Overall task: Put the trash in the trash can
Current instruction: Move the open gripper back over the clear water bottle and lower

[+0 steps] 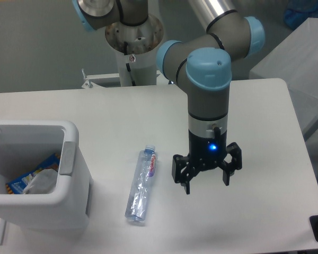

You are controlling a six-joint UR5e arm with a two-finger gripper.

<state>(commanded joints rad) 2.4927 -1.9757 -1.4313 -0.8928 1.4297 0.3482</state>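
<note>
On the white surface (254, 116), just right of the bottle (142, 185), the hand (206, 177) hangs with its fingers spread wide and nothing between them. It points down at a slant, close above the surface and clear of the bottle, so it is not yet lined up for a grasp; judging by the gap, it would need to shift left until the fingers straddle the bottle's narrow body.

The bottle lies flat on its side, cap toward the far edge and base toward the near edge, leaning slightly off the vertical of the view. Lying crushed and flat like this, it probably offers the easiest grip across its width near the label.

To the left, well apart from the hand, stands the white bin (74, 174), open at the top. Inside it rests a crumpled wrapper (42, 181) on top of a blue-and-yellow packet (21, 183), which suggests that one piece of trash is already dealt with and the bottle remains.
</note>
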